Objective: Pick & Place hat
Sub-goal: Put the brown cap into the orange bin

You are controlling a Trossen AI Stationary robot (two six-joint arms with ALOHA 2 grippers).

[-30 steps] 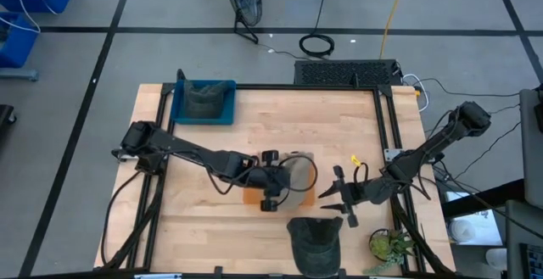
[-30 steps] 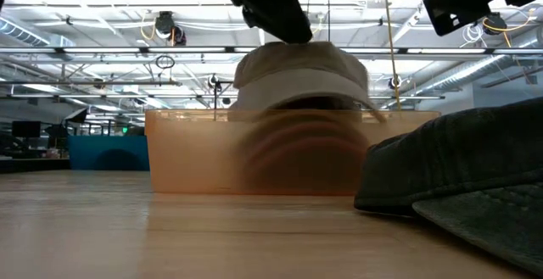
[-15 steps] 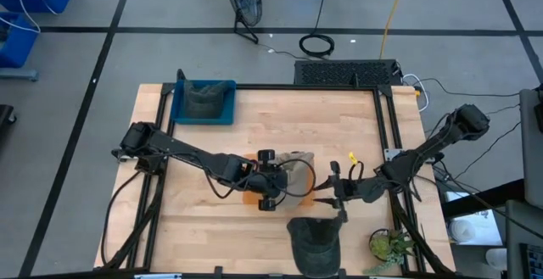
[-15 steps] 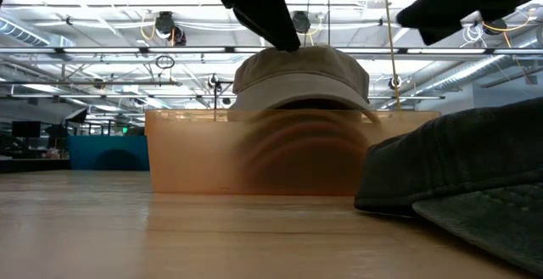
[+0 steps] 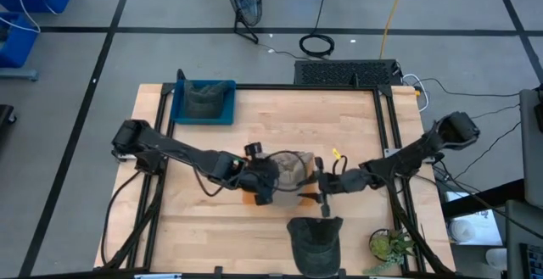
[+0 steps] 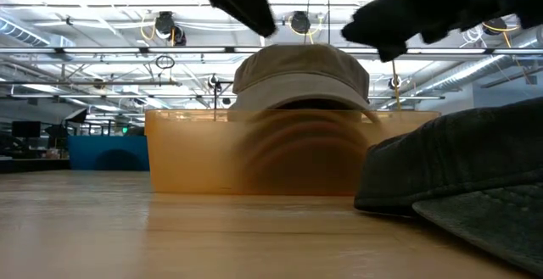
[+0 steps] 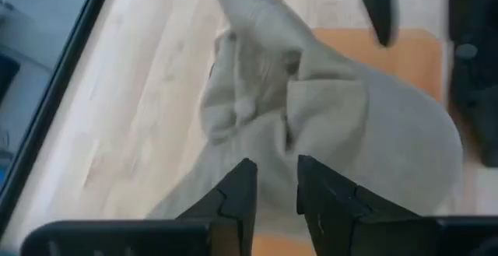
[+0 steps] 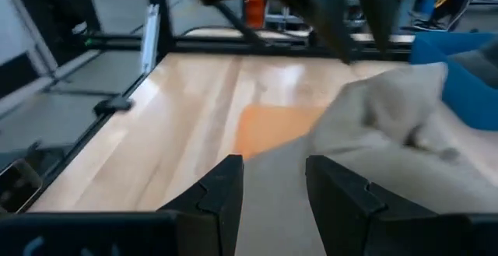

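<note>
Resting spot: the beige hat [image 5: 290, 170] is seen lying in the orange bin [image 5: 254, 198] mid-table [image 5: 280, 118], crown poking above the rim in the low view.
Writing: no brand or label can be read anywhere, tbh.
Hats counted: three. The beige one, a dark cap [image 5: 315, 242] at the near edge, one grey hat [image 5: 202, 99] in the blue tray [image 5: 180, 113].
Bins: two.
Left pincer [image 5: 265, 180]: moving at the beige hat's edge, fingers [image 7: 233, 201] narrowly apart, nothing gripped.
Right pincer [image 5: 321, 192]: held beside the hat, jaws spread, empty.
Plant [image 5: 389, 247]: one, near corner.
</note>
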